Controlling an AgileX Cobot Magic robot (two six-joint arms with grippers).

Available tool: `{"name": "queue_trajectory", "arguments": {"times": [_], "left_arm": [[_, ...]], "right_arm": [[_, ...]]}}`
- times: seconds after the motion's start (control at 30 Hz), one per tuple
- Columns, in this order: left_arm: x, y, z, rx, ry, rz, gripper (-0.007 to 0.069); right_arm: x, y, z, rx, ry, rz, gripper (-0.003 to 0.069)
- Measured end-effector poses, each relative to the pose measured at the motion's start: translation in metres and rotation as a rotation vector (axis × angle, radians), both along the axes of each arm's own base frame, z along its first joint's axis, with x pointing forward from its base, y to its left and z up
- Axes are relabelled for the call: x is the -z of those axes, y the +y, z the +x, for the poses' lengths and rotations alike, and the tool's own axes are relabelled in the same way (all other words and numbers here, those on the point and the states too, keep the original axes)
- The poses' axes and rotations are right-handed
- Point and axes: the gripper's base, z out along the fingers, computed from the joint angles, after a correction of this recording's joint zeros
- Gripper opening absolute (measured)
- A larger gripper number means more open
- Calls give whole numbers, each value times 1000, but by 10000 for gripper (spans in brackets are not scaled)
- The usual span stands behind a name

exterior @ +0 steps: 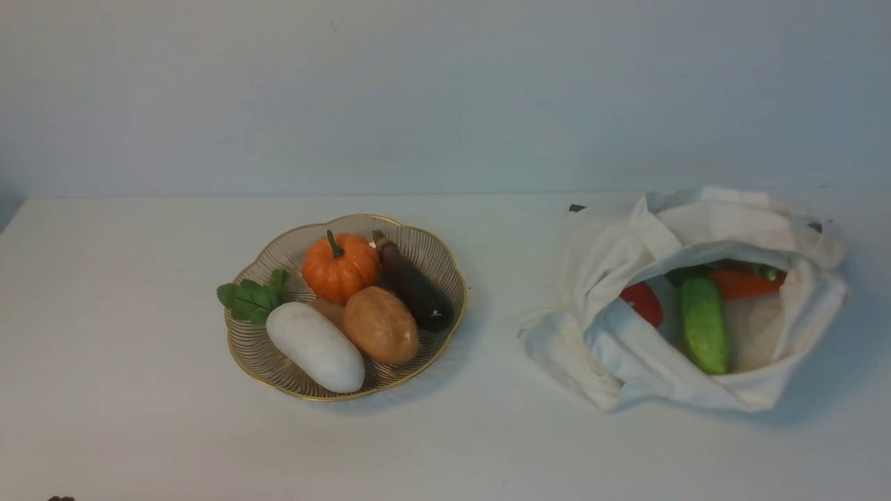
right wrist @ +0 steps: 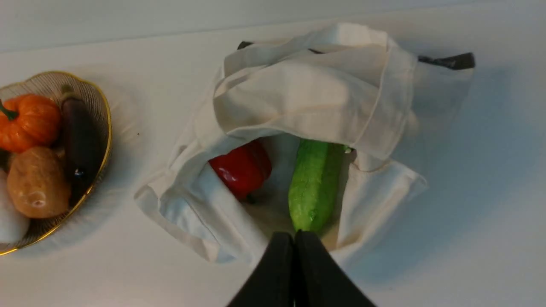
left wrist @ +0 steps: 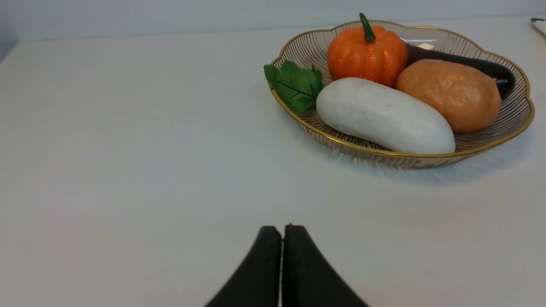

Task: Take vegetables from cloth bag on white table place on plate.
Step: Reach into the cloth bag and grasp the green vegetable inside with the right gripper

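Presently the cream cloth bag (exterior: 626,348) lies crumpled, mouth open, showing green cucumber (exterior: 704,323), red vegetable (exterior: 642,303), orange vegetable (exterior: 741,283). Left fingers (left wrist: 262,273) and right fingers (right wrist: 275,277) clenched, empty.

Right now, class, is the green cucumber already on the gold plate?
No, the cucumber lies inside the cloth bag, well apart from the plate.
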Motion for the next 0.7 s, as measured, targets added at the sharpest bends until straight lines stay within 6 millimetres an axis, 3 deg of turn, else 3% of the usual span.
{"name": "queue_trajectory", "arguments": {"times": [0.2,0.5,0.7], "left_arm": [[0,0,0,0,0,0,-8],[0,0,0,0,0,0,-8],[0,0,0,0,0,0,-8]], "right_arm": [[28,20,40,-82,99,-65,-10],[77,54,79,-115,211,-209,17],[116,77,103,-131,262,-263,146]]}}
